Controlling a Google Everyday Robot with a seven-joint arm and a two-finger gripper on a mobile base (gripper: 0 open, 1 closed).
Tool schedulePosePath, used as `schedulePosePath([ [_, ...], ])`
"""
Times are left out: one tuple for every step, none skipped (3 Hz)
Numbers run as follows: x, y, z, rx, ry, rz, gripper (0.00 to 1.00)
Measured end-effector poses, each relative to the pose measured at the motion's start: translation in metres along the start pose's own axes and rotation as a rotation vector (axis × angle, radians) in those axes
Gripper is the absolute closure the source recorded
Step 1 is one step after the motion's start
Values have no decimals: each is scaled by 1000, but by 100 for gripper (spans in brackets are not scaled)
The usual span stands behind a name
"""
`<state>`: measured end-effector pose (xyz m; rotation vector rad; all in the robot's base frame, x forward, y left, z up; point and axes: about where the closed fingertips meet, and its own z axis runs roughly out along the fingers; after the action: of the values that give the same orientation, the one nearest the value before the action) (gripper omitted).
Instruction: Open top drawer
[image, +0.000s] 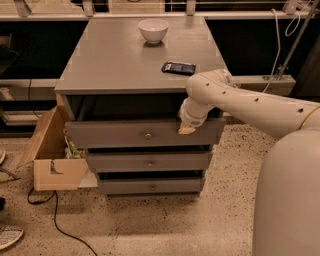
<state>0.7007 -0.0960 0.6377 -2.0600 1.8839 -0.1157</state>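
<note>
end effector (187, 129) at top drawer (110, 136) front, cardboard box (57, 175) close beside drawers — open floor (150, 225) in front
</note>
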Motion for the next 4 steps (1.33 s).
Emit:
schedulePosePath([
  [0, 0, 0, 0, 0, 0, 82],
  [0, 0, 0, 0, 0, 0, 50],
  [0, 1, 0, -12, -15, -12, 27],
  [0, 0, -1, -12, -15, -12, 4],
])
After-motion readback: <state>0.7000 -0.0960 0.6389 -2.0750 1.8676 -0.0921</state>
